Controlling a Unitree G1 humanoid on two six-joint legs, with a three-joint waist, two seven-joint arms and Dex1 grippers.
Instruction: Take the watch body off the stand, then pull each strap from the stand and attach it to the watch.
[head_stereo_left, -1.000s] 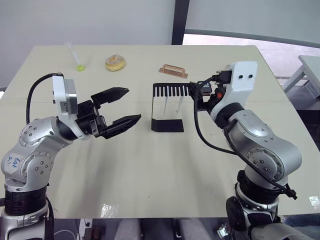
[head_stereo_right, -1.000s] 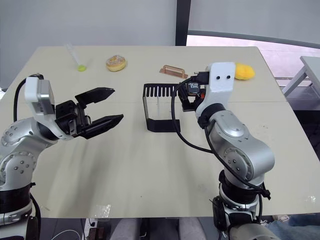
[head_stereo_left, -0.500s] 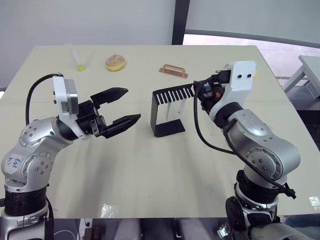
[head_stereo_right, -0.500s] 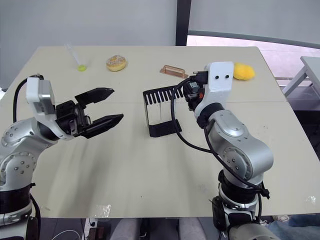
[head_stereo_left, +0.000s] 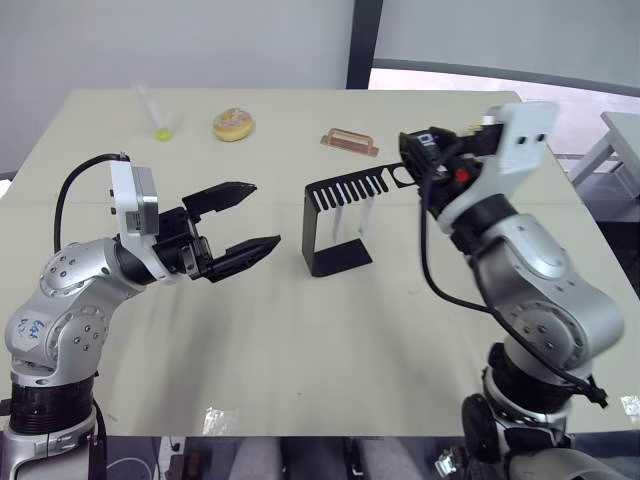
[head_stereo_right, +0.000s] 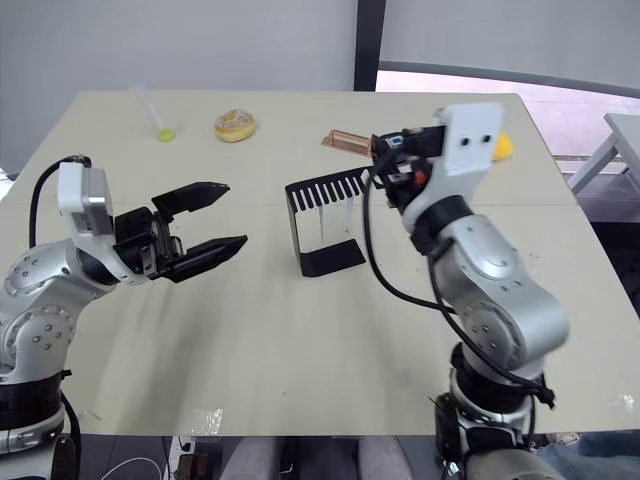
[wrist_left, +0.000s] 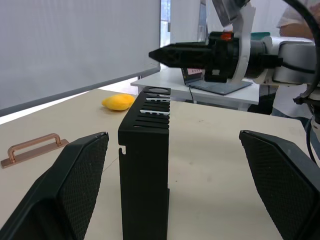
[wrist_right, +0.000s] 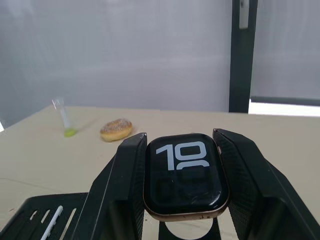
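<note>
The watch body (wrist_right: 186, 176) was gripped in the right pincer (wrist_right: 182, 187), above the stand's (head_stereo_left: 338, 222) right end. The left pincer (head_stereo_left: 245, 218) was held open. A slackened grip could drop it onto the counter (head_stereo_left: 300, 340).

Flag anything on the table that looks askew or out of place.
The stand sits skewed, turned at an angle to the table edges. The watch body is off it, clamped in the right gripper. Nothing spilled or broken.
</note>
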